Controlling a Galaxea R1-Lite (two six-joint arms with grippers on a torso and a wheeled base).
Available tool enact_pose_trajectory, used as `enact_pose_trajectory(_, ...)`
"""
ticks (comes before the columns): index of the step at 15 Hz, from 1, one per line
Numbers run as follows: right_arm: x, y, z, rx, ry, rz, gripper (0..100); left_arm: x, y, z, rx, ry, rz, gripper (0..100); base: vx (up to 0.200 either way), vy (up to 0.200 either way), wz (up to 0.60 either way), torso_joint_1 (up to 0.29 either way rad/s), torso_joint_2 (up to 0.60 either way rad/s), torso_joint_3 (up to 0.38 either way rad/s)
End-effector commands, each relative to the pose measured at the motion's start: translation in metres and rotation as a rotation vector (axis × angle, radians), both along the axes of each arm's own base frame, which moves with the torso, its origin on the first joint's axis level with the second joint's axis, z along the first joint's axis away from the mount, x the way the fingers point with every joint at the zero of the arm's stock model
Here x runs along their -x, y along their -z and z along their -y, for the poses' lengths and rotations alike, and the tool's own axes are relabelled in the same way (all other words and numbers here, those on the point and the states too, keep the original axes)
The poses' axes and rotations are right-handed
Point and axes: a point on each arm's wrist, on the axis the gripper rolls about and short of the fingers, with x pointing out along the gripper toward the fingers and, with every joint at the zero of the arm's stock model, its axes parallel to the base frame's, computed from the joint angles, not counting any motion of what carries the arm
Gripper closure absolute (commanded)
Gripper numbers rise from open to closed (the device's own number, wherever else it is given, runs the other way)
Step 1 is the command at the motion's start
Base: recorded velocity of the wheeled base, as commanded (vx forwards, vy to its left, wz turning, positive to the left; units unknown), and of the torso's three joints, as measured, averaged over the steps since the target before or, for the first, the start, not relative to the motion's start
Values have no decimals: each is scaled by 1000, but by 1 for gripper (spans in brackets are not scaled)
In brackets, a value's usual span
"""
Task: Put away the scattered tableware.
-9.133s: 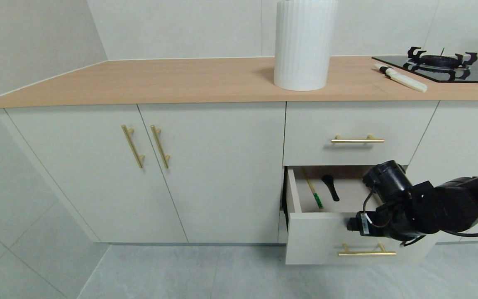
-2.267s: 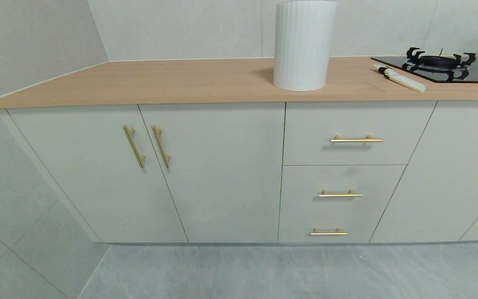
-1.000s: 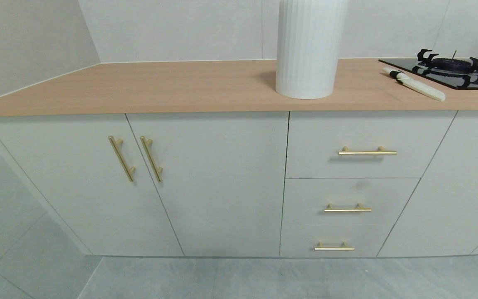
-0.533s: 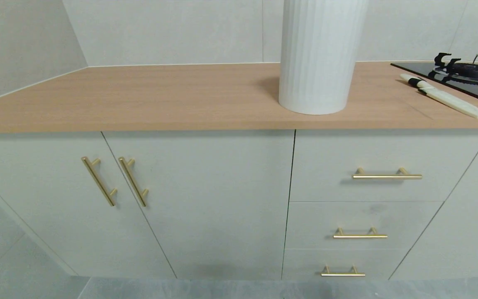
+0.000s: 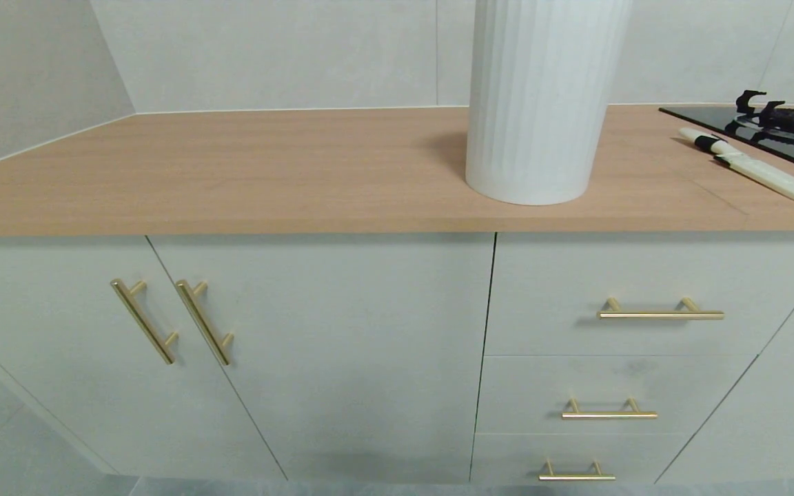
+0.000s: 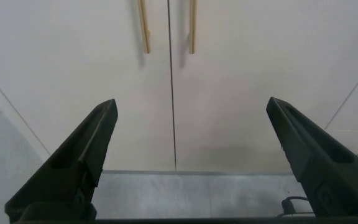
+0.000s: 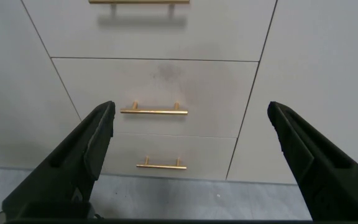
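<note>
Head view: the knife (image 5: 755, 169) lies flat on the wooden surface (image 5: 266, 172), just beside the hob (image 5: 783, 127) and to the right of the tall white ribbed vase (image 5: 542, 103). It looks like the loose piece of tableware left to stow. Under the surface the three drawers (image 5: 617, 379) are all shut, with the top drawer handle (image 5: 659, 315) nearest below the knife, so I judge a drawer must be opened before the knife can go in. Left wrist view: the left end effector (image 6: 191, 104) hangs low before the double cabinet doors (image 6: 241, 93), its fingers spread wide, holding and touching nothing. Right wrist view: the right end effector (image 7: 191, 106) is likewise spread wide and empty. It faces the drawer stack about level with the middle drawer handle (image 7: 154, 112) and apart from it, probably held open there to be ready for a handle.
</note>
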Motion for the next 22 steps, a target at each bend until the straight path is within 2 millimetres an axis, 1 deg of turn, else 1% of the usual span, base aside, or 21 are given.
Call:
enact_pose_trajectory(1,0,0,0,1,-1,-2,0,0,0,0,1,1,0,0,0,0,0,0,0,0)
enact_pose_trajectory(10,0,0,0,1,1,-2,0,0,0,0,1,-1,0,0,0,0,0,0,0,0)
enact_pose_trajectory(11,0,0,0,1,1,-1,0,0,0,0,1,-1,0,0,0,0,-600,2,7,2)
enact_pose_trajectory(21,0,0,0,1,1,-2,0,0,0,0,1,-1,0,0,0,0,0,0,0,0)
enact_pose_trajectory(22,0,0,0,1,1,-2,0,0,0,0,1,-1,0,0,0,-200,0,-7,-2,12)
